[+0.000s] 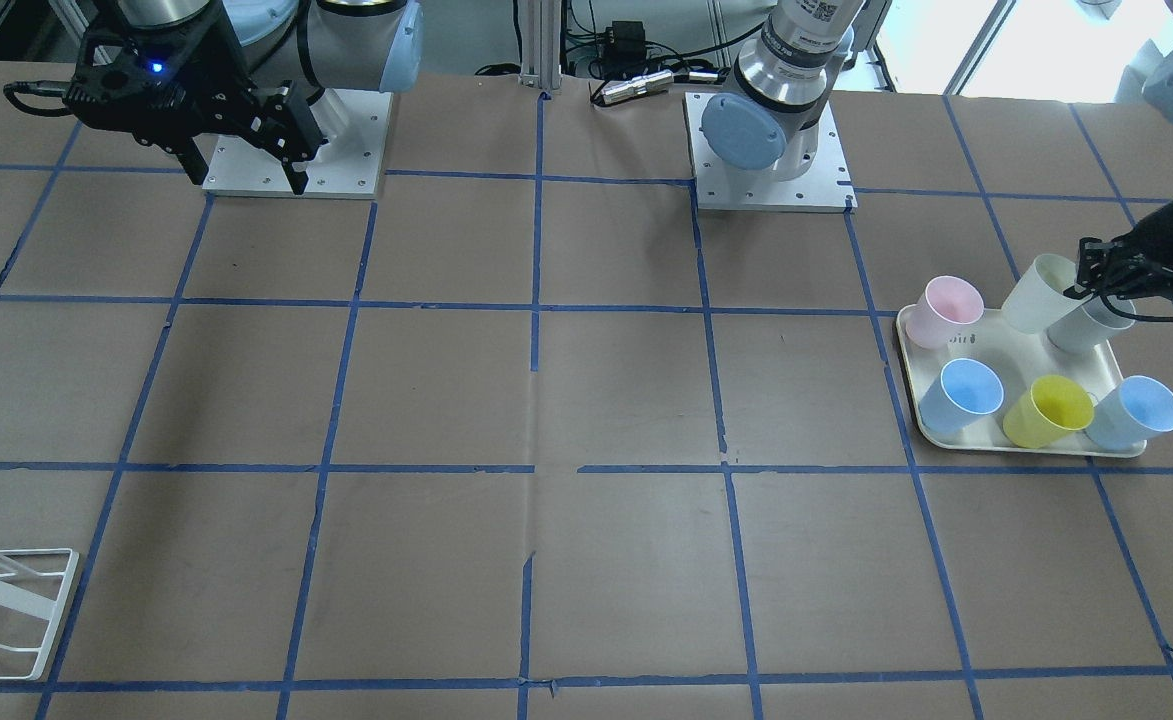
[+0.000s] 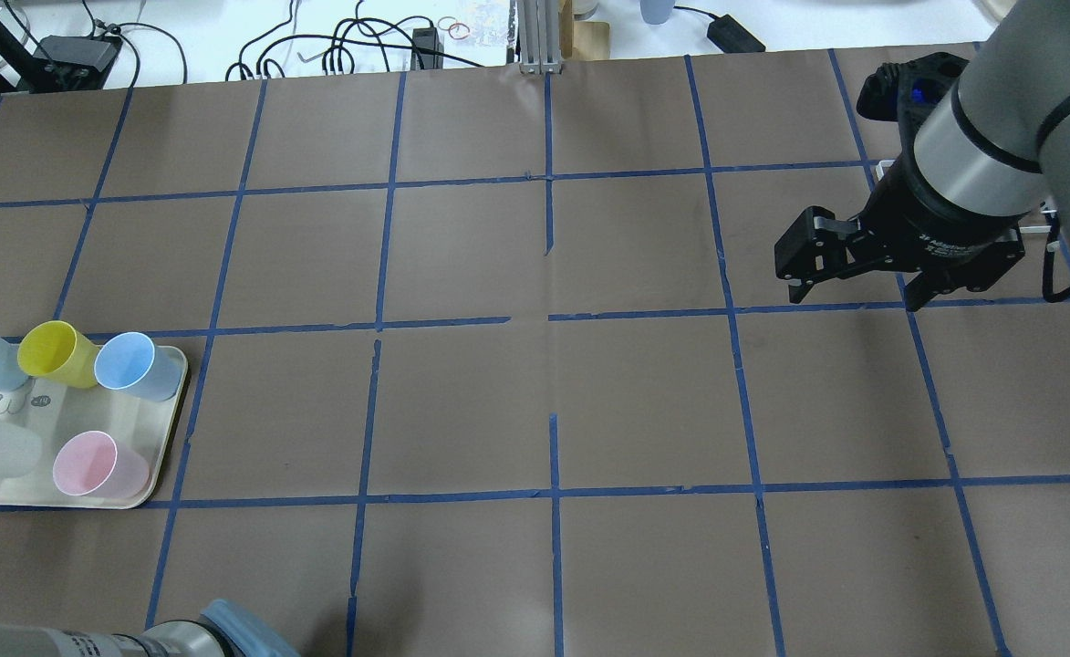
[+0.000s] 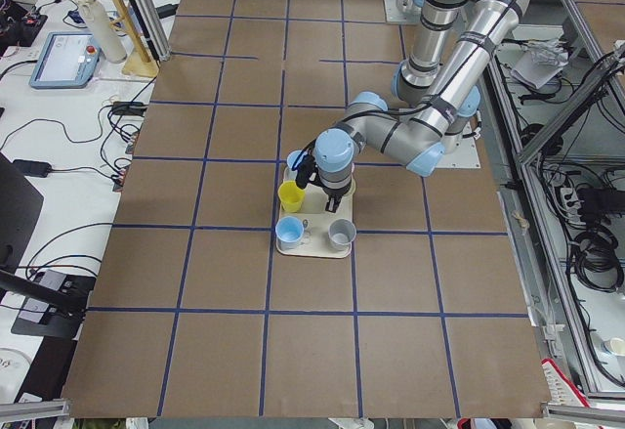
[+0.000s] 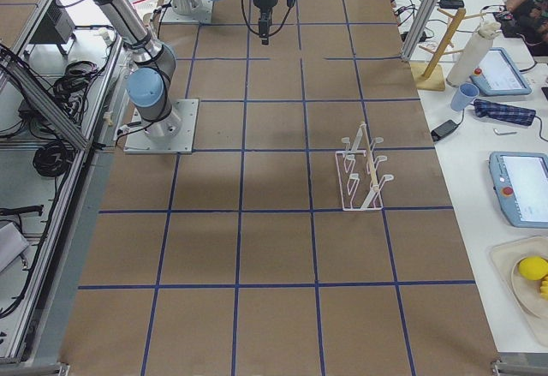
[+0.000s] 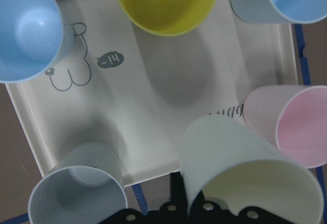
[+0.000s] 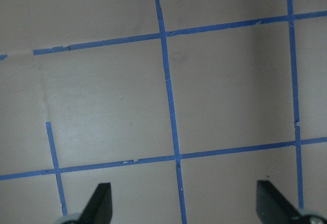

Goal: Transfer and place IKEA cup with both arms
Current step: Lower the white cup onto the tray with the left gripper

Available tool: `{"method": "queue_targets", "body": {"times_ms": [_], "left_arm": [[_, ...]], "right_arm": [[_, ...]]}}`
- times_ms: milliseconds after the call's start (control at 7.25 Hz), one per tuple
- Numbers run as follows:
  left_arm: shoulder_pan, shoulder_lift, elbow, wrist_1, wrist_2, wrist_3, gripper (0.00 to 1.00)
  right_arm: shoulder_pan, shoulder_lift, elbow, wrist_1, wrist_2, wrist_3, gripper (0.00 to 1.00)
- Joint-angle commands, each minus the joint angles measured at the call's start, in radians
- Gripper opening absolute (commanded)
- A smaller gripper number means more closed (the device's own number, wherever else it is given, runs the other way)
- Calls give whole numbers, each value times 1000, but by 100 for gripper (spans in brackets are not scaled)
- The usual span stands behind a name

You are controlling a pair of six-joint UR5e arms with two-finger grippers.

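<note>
The IKEA cup (image 1: 1039, 292), pale cream, is tilted over the back of the cream tray (image 1: 986, 350). My left gripper (image 1: 1088, 276) is shut on its rim, one finger inside and one outside. The left wrist view shows the cup (image 5: 240, 178) large and close, just above the gripper (image 5: 191, 206). It also shows at the left edge of the overhead view (image 2: 1, 452). My right gripper (image 2: 854, 292) is open and empty, hanging above bare table far from the tray; its fingertips (image 6: 99, 203) frame only taped paper.
The tray also holds a pink cup (image 1: 946, 310), two blue cups (image 1: 966, 390) (image 1: 1136, 412), a yellow cup (image 1: 1049, 410) and a grey cup (image 1: 1086, 325) right beside the held cup. A white wire rack (image 1: 6, 610) stands at the table's opposite end.
</note>
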Motion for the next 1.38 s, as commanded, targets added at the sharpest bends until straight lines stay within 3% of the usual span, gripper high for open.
{"method": "queue_targets", "body": {"times_ms": [0, 1241], "left_arm": [[1, -25, -4, 3, 18, -6, 0], [-1, -67, -47, 92, 33, -4, 0]], "right_arm": [[1, -2, 0, -1, 5, 0, 100], [2, -3, -3, 7, 0, 6, 100]]}}
